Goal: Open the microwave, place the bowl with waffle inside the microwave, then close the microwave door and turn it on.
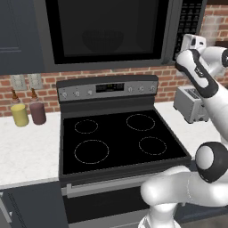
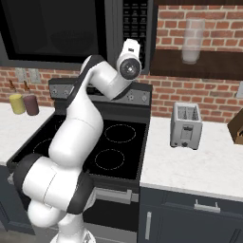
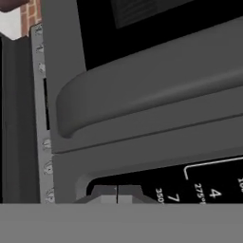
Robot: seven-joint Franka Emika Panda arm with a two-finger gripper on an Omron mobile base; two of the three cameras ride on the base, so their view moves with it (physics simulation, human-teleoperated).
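The microwave [image 1: 111, 63] hangs above the stove with the microwave door [image 1: 107, 26] closed. Through its black glass the bowl [image 1: 102, 41] shows dimly inside; I cannot make out the waffle. My gripper [image 3: 117, 194] is shut with nothing in it, its tips together right at the keypad [image 3: 209, 187]. The keypad strip [image 1: 191, 18] lies at the microwave's right end, and the gripper [image 1: 186, 44] is at its lower part. In the hand view the curved handle bar [image 3: 152, 90] runs just beside the keypad. From the right base view the gripper [image 2: 133, 43] points into the keypad strip [image 2: 135, 19].
A black stove [image 1: 116, 133] lies below. A silver toaster [image 2: 186, 124] stands on the right counter. Yellow bottle [image 1: 19, 115] and maroon bottle [image 1: 38, 112] sit on the left counter. A glass [image 2: 192, 40] stands on a wall shelf.
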